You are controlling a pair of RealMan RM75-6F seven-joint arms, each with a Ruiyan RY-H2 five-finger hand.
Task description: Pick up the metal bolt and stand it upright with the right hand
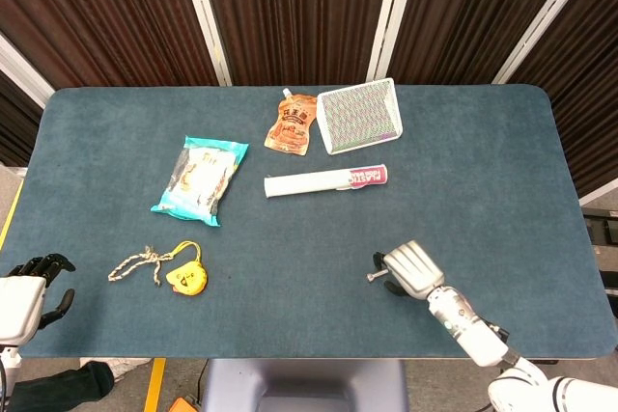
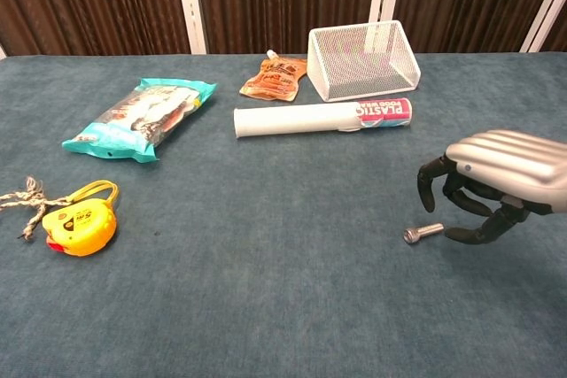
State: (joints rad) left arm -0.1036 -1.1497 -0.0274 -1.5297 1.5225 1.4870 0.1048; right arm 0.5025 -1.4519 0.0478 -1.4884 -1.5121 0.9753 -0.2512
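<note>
The small metal bolt [image 2: 423, 233] [image 1: 374, 277] lies flat on the blue table, front right of centre. My right hand [image 2: 490, 181] [image 1: 408, 269] hovers just right of and over the bolt's shaft end, fingers curled down and apart, holding nothing. The dark fingertips [image 2: 427, 181] hang a little above the bolt; contact is not evident. My left hand [image 1: 29, 288] hovers over the table's front left corner, fingers loosely curled and empty, seen only in the head view.
A yellow tape measure [image 2: 78, 222] with a rope sits front left. A teal snack bag [image 2: 143, 116], a white roll [image 2: 319, 118], an orange pouch [image 2: 275, 76] and a wire basket [image 2: 363, 59] lie further back. Bare table [image 2: 266, 307] surrounds the bolt.
</note>
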